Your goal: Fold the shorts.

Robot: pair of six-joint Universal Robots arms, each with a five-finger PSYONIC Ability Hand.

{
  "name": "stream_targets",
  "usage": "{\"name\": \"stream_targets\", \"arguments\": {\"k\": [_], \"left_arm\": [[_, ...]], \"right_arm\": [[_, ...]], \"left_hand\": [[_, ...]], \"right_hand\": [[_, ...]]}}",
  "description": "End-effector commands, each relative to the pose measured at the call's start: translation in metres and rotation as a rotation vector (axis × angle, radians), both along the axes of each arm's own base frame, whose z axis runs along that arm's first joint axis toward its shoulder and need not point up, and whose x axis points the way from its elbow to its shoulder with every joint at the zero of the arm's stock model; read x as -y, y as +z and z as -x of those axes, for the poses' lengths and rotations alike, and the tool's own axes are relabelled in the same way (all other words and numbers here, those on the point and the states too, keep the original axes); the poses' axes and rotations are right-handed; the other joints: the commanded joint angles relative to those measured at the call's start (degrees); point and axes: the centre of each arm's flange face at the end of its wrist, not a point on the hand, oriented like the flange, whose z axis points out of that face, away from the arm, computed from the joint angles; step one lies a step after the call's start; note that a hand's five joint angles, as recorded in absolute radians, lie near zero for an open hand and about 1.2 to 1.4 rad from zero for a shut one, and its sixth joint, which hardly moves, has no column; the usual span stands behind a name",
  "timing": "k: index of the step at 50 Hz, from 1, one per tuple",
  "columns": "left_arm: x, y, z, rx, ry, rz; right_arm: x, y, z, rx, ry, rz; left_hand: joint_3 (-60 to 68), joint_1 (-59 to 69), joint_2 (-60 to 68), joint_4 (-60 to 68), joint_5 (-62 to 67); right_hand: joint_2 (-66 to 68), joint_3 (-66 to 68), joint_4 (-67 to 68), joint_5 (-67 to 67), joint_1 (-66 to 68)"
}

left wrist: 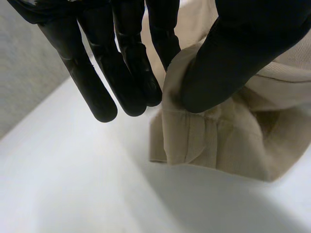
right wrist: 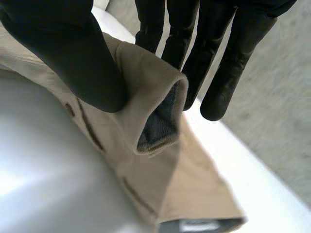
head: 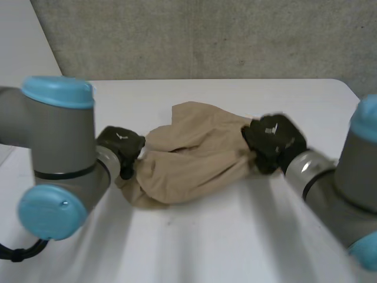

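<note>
While reaching in from both sides over the white tabletop (head: 235,236), holds the tan shorts (head: 188,156) at two opposite ends. With the left hand (head: 121,146), pinches the end of the cloth nearest the left arm (head: 59,135). In the left wrist view, presses the thumb (left wrist: 228,58) onto a thick folded edge of the shorts (left wrist: 218,145), trapping it against a finger behind, with the other fingers (left wrist: 126,73) hanging straight just beside the cloth above the tabletop (left wrist: 73,184). With the right hand (head: 274,141), clamps the other end. In the right wrist view, lays the thumb (right wrist: 73,58) on a rolled edge of the shorts (right wrist: 150,92) with the fingers (right wrist: 214,73) straight behind it, exposing a dark grey inner side at the open fold. Leaves the middle of the shorts crumpled and resting on the tabletop between the two hands, near the centre, with one rumpled part bulging toward the far side.
</note>
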Motion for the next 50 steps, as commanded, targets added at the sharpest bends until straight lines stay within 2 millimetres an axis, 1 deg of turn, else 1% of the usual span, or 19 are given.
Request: {"name": "stream_targets", "arguments": {"k": [1,7,9,13,18,21,22,25,26,27,29,30,32,35,38,42,43,46,50], "left_arm": [[-0.022,0.043,-0.012,-0.016,-0.037,0.082],[-0.027,0.017,-0.010,0.116,-0.122,0.051],[-0.018,-0.006,-0.005,0.172,-0.136,0.013],[0.010,-0.030,0.008,0.211,-0.112,0.029],[0.054,-0.022,0.028,0.195,-0.031,0.158],[0.085,0.008,0.043,0.146,0.016,0.321],[0.097,0.031,0.050,0.102,0.031,0.428],[0.110,0.080,0.058,-0.002,0.063,0.629],[0.115,0.114,0.061,-0.087,0.086,0.770],[0.118,0.133,0.062,-0.138,0.099,0.858],[0.118,0.165,0.061,-0.230,0.117,1.002],[0.111,0.194,0.060,-0.310,0.123,1.122],[0.099,0.223,0.058,-0.389,0.120,1.239],[0.093,0.229,0.052,-0.400,0.119,1.256],[0.090,0.213,0.050,-0.383,0.104,1.193],[0.091,0.169,0.050,-0.340,0.080,1.052],[0.090,0.147,0.049,-0.317,0.068,0.987],[0.086,0.114,0.046,-0.278,0.052,0.893],[0.074,0.054,0.040,-0.196,0.025,0.728]], "right_arm": [[0.018,0.051,0.012,-0.160,-0.012,0.042],[0.041,0.015,0.003,-0.273,0.006,-0.045],[0.051,-0.004,0.000,-0.291,0.000,-0.081],[0.073,-0.026,-0.008,-0.303,-0.021,-0.096],[0.107,-0.019,-0.020,-0.252,-0.097,0.022],[0.133,0.013,-0.028,-0.116,-0.160,0.210],[0.138,0.024,-0.030,-0.073,-0.172,0.267],[0.149,0.081,-0.034,0.113,-0.201,0.520],[0.149,0.096,-0.034,0.155,-0.204,0.584],[0.146,0.129,-0.033,0.235,-0.207,0.714],[0.140,0.157,-0.032,0.307,-0.200,0.836],[0.134,0.179,-0.030,0.360,-0.195,0.931],[0.126,0.194,-0.029,0.395,-0.188,0.993],[0.118,0.203,-0.027,0.407,-0.179,1.016],[0.120,0.188,-0.027,0.376,-0.177,0.962],[0.124,0.145,-0.029,0.287,-0.167,0.804],[0.125,0.135,-0.029,0.267,-0.165,0.768],[0.124,0.088,-0.030,0.184,-0.153,0.617],[0.114,0.020,-0.026,0.064,-0.127,0.394]], "left_hand": [[11.8,15.6,11.4,11.1,14.1],[11.8,15.6,11.4,11.1,14.1],[11.8,15.6,11.4,11.1,14.1],[11.8,15.6,11.4,11.1,14.1],[11.8,15.6,11.4,11.1,14.1],[11.8,15.6,11.4,11.1,14.1],[11.8,15.6,11.4,11.1,14.1],[11.8,15.6,11.4,11.1,14.1],[11.8,15.6,11.4,11.1,14.1],[11.8,15.6,11.4,11.1,14.1],[11.8,15.6,11.4,11.1,14.1],[11.8,15.6,11.4,11.1,14.1],[11.8,15.6,11.4,11.1,14.1],[11.8,15.6,11.4,11.1,14.1],[11.8,15.6,11.4,11.1,14.1],[11.8,15.6,11.4,11.1,14.1],[11.8,15.6,11.4,11.1,14.1],[11.8,15.6,11.4,11.1,14.1],[11.8,15.6,11.4,11.1,14.1]], "right_hand": [[12.4,12.3,11.7,15.4,26.7],[12.4,12.3,11.7,15.4,26.7],[12.4,12.3,11.7,15.4,26.7],[12.4,12.3,11.7,15.4,26.7],[12.4,12.3,11.7,15.4,26.7],[12.4,12.3,11.7,15.4,26.7],[12.4,12.3,11.7,15.4,26.7],[12.4,12.3,11.7,15.4,26.7],[12.4,12.3,11.7,15.4,26.7],[12.4,12.3,11.7,15.4,26.7],[12.4,12.3,11.7,15.4,26.7],[12.4,12.3,11.7,15.4,26.7],[12.4,12.3,11.7,15.4,26.7],[12.4,12.3,11.7,15.4,26.7],[12.4,12.3,11.7,15.4,26.7],[12.4,12.3,11.7,15.4,26.7],[12.4,12.3,11.7,15.4,26.7],[12.4,12.3,11.7,15.4,26.7],[12.4,12.3,11.7,15.4,26.7]]}}
